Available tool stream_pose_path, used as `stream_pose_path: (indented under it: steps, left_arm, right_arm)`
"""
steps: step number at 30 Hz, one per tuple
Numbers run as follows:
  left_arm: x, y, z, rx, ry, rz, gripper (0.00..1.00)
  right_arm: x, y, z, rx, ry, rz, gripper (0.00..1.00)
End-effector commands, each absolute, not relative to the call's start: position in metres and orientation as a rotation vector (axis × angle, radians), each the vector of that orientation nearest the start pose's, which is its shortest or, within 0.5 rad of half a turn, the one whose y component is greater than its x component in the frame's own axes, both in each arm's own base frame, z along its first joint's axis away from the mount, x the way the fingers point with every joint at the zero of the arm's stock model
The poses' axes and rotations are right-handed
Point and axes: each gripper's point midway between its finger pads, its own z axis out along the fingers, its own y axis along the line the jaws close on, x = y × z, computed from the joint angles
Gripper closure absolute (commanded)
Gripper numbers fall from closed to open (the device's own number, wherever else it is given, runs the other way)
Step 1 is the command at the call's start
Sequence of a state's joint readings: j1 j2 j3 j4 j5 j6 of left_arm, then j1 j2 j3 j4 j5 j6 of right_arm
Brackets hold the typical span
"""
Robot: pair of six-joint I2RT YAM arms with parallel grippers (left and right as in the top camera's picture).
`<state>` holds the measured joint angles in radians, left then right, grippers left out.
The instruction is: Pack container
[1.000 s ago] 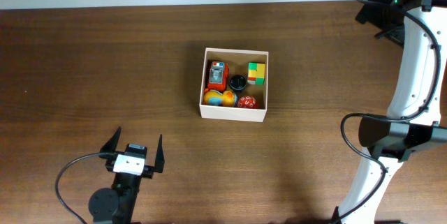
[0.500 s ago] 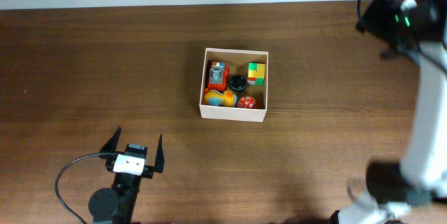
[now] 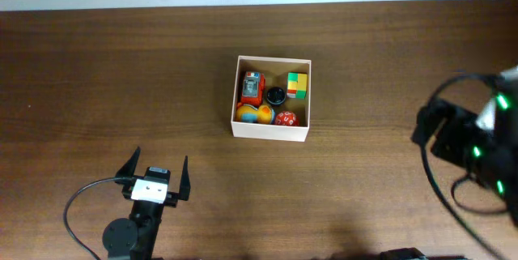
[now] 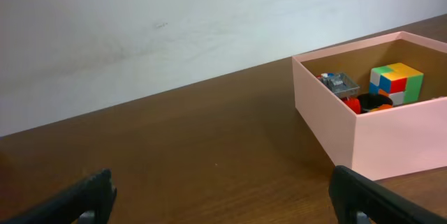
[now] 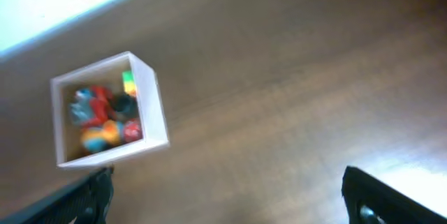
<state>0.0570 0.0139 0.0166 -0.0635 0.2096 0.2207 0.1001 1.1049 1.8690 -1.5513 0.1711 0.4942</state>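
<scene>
Dark brown wood table (image 3: 97, 74), white wall (image 4: 174, 28) behind it. Container (image 3: 269, 132) sits approx mid-table, a bit right of ctr, square, thin pale walls, open top, nothing touching it from outside. Inside: red/orange toy car (image 3: 252, 87) at far-left corner, multicolour cube (image 3: 297, 85) at far-right, small black round item (image 3: 275, 95) btwn them, yellow-orange & blue lobed toy near-left, red ball (image 3: 286, 118) near-right. All 5 lie w/in the walls, packed close.

Left gripper (image 3: 159, 164) low at the table's near edge, left of the container & well apart from it, fingers spread wide, nothing btwn them. Left wrist cam looks across bare wood, container at the right w/ cube and car top showing over the rim.

Right arm (image 3: 473, 151) at far right edge, blurred, well apart from the container. Right gripper (image 5: 227, 199) up above the table, fingers spread wide, empty; its cam is blurry, container seen down-left w/ the toys as colour smears.
</scene>
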Motion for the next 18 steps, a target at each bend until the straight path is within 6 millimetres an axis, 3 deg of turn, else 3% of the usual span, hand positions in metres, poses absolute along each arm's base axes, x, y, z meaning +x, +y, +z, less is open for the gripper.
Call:
stream_pose_path:
  steps: [1,6,18]
  left_arm:
    - [0.244,-0.022,0.161,0.303,1.602,0.052,0.01]
    - [0.244,-0.022,0.161,0.303,1.601,0.052,0.01]
    - [0.244,-0.022,0.161,0.303,1.601,0.052,0.01]
  right_arm:
    - [0.205,-0.009,0.394,0.523,2.152,0.129,0.01]
    - [0.224,-0.012,0.387,0.477,1.864,0.186,0.01]
    - [0.244,-0.015,0.315,0.433,1.465,0.269,0.01]
